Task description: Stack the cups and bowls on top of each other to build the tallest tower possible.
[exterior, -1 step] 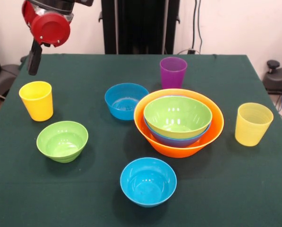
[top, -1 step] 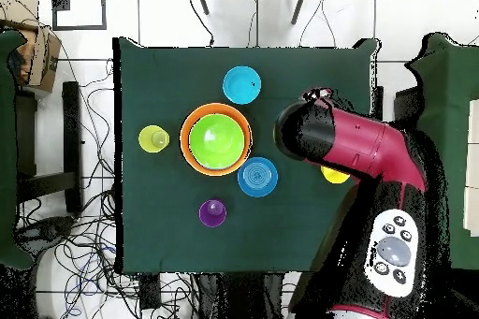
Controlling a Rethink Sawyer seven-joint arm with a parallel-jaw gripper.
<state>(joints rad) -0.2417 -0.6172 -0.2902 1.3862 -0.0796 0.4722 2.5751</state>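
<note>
The tower is a big orange bowl [exterior, -1 step: 217, 126] right of centre, with a large blue bowl [exterior, -1 step: 178, 140] and a medium green bowl [exterior, -1 step: 177, 116] nested inside; from overhead only its orange rim [top, -1 step: 187, 137] and the green bowl [top, -1 step: 217, 140] show. A purple cup [exterior, -1 step: 173, 72] stands just behind it. Two small blue bowls [exterior, -1 step: 126, 100] [exterior, -1 step: 148, 181], a small green bowl [exterior, -1 step: 62, 141], an opaque yellow cup [exterior, -1 step: 37, 100] and a ribbed pale yellow cup [exterior, -1 step: 252, 124] stand apart, all upright. My gripper [exterior, -1 step: 34, 59] hangs above the left side of the table, over the small green bowl and holding nothing I can see.
Everything stands on a dark green cloth table [exterior, -1 step: 89, 203]. From overhead the red arm [top, -1 step: 360, 152] covers the small green bowl and part of the opaque yellow cup [top, -1 step: 335, 176]. Cables and a cardboard box [top, -1 step: 37, 53] lie on the floor beyond the table.
</note>
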